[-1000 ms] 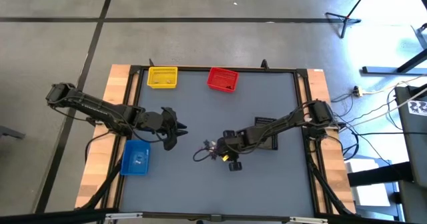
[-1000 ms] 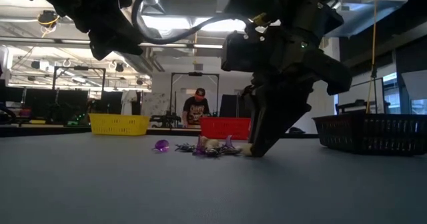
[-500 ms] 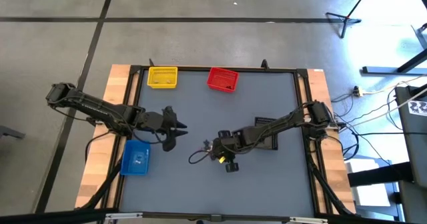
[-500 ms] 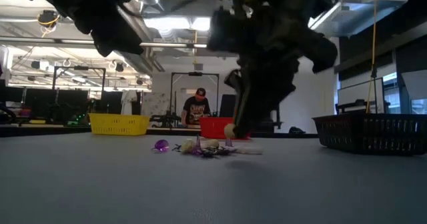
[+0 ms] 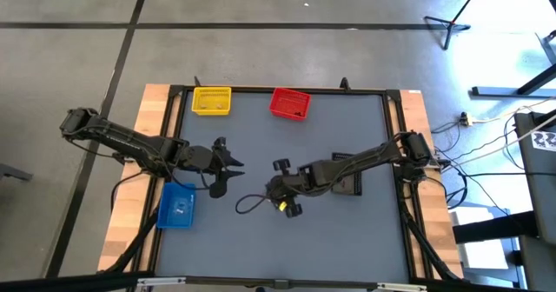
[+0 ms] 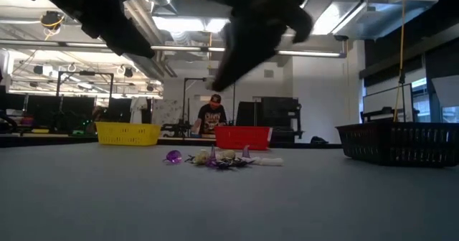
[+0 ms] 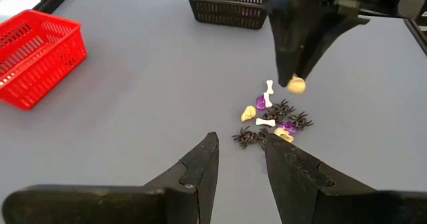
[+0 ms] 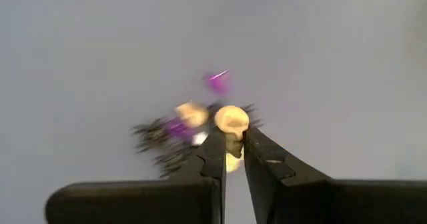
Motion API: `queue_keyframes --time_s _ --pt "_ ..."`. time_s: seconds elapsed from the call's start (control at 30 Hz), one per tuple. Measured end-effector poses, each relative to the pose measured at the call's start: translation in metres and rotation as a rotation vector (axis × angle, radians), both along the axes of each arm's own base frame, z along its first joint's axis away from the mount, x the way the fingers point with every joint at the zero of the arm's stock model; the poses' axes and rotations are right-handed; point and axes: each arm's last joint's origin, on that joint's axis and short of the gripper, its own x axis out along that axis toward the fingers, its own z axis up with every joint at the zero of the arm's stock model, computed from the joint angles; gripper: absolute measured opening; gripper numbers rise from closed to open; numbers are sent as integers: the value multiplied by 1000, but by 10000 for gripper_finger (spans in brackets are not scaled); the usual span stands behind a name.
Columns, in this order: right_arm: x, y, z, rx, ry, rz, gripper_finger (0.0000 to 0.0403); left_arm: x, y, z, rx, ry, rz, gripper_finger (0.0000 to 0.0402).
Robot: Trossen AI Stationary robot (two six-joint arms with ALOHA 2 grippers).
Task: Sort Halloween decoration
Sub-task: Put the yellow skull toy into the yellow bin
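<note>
Open grey table [image 5: 347, 240] surface lies all around the pile of Halloween decoration [image 7: 270, 117], which sits near the table centre, well apart from every edge. Wooden boards [image 5: 152, 109] and a dark frame run along the two sides.

The yellow bin [image 5: 211, 101] and red bin [image 5: 289, 103] stand at the 12 o'clock edge, near each other but apart. The blue bin [image 5: 178, 205] sits at about 8 o'clock by the left side. The black bin [image 7: 230, 4] stands at about 3 o'clock from the pile, partly under the right arm in the high view.

The right gripper [image 8: 230, 141] is raised above the pile, its fingers pinched on a pale tan trinket [image 8: 231, 119]; the left wrist view shows that trinket [image 7: 295, 85] hanging clear of the surface. The left gripper [image 7: 240, 161] hovers at about 9 o'clock from the pile, near it, with its fingers parted and nothing between them.

In the pile: dark spider shapes, purple pieces, white bone shapes and pale tan pieces, touching or just beside one another. One purple trinket [image 6: 173, 156] lies slightly apart.

Beyond the table is a grey floor with dark lines, stands and cables at 3 o'clock. In the low view, a person [image 6: 212, 117] stands in the room behind, among racks under ceiling lights.
</note>
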Motion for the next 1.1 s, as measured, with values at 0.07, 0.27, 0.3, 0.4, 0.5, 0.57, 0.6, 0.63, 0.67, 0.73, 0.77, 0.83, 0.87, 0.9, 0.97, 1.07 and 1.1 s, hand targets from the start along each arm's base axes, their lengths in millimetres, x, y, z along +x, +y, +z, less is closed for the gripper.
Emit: queue_keyframes --time_s 0.07,0.27,0.3,0.4,0.5,0.57,0.6,0.63,0.67,0.73,0.77,0.83,0.87,0.9,0.97,1.07,1.1 --pt "4 -3 6 -47 -37 -3 35 0 -1 0 1 -3 -5 115" --pt "17 -17 20 -47 -148 -51 35 6 -2 2 -34 -52 10 115" --pt "18 -21 21 -44 -163 -60 35 8 -3 2 -42 -69 13 115" --pt "23 -31 23 -38 -201 -86 35 14 -4 2 -51 -99 13 115" --pt "25 -41 25 -36 -218 -110 35 19 -5 -1 -47 -104 14 115" --pt "26 -44 25 -31 -225 -123 35 20 -5 -4 -36 -91 23 115" --pt "26 -45 25 -31 -225 -126 35 21 -5 -5 -28 -87 33 115" --pt "27 -46 25 -31 -225 -128 35 22 -5 -6 -18 -83 45 115" --pt "27 -46 25 -28 -225 -126 35 22 -4 -7 -11 -80 55 115" --pt "27 -46 25 -22 -225 -122 35 23 -4 -8 4 -79 76 115" --pt "27 -46 26 -22 -229 -122 35 23 -3 -9 12 -76 88 115" --pt "28 -45 27 -17 -244 -123 35 23 -3 -9 23 -75 104 115" --pt "28 -45 27 -15 -253 -124 35 23 -3 -9 25 -75 106 115" --pt "29 -45 28 -14 -259 -124 35 23 -3 -9 25 -75 106 115" --pt "29 -45 28 -12 -267 -123 35 23 -3 -9 25 -76 105 115" --pt "30 -45 29 -11 -273 -124 35 23 -3 -9 25 -76 106 115" --pt "30 -45 29 -10 -275 -124 35 23 -3 -9 25 -76 106 115"
